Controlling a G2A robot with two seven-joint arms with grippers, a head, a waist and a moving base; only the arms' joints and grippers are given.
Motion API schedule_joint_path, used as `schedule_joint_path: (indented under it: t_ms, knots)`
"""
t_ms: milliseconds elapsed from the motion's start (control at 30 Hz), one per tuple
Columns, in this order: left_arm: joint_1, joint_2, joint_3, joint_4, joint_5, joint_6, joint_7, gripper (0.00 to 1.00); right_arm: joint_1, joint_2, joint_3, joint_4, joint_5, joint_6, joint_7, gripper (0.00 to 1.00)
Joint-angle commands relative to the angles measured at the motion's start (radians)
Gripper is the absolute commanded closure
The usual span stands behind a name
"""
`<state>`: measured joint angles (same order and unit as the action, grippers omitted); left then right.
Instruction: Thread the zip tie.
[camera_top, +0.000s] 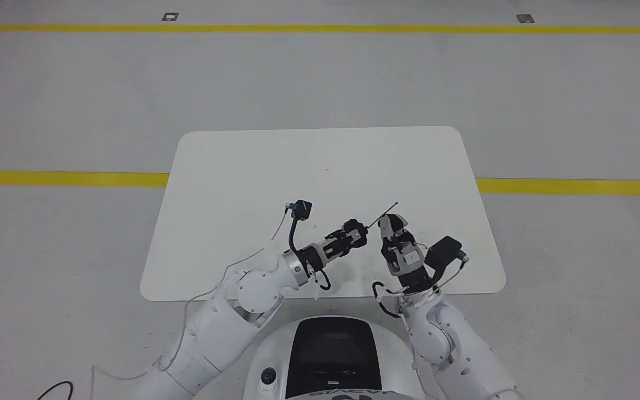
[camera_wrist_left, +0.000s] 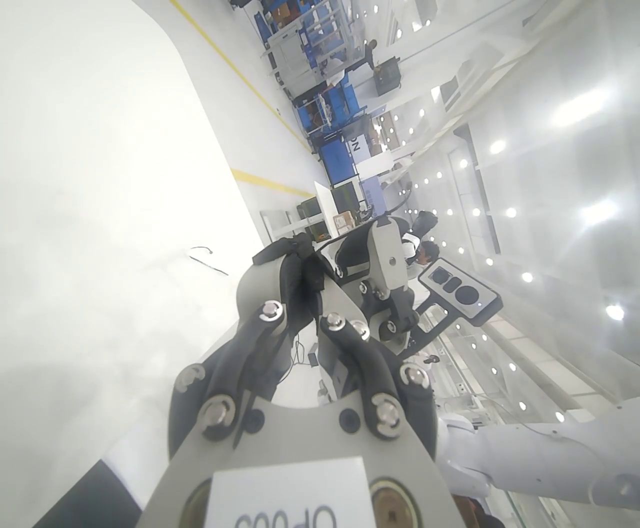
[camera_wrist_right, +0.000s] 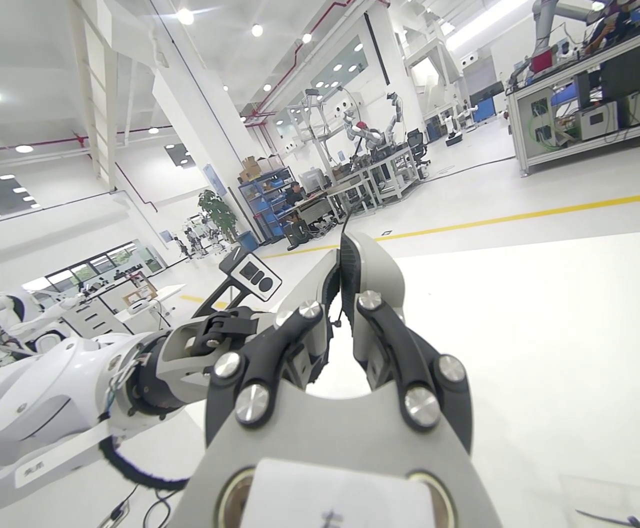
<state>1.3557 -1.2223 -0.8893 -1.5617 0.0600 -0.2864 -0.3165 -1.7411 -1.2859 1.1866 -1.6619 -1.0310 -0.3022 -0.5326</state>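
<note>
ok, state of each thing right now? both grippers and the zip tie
right gripper: shut on zip tie.
zip tie: pinched between the fingers, straight end poking past the tips, no loop visible.
left gripper: shut, close beside the right one; whether it holds anything is unclear.

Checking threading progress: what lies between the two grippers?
In the top view, the thin black zip tie, held by the right gripper, slants across the gap toward the left gripper.
</note>
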Motion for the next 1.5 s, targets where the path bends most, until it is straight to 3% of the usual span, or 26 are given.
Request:
schedule_joint_path:
  t_ms: [0,1467]
  knots:
    - [0.0,0.0,0.0,0.0,0.0,0.0,0.0,1.0,0.001,0.0,-0.001,0.001,-0.001,0.001,0.002,1.0]
    - [0.0,0.0,0.0,0.0,0.0,0.0,0.0,1.0,0.004,-0.005,0.0,0.006,-0.002,-0.005,-0.001,1.0]
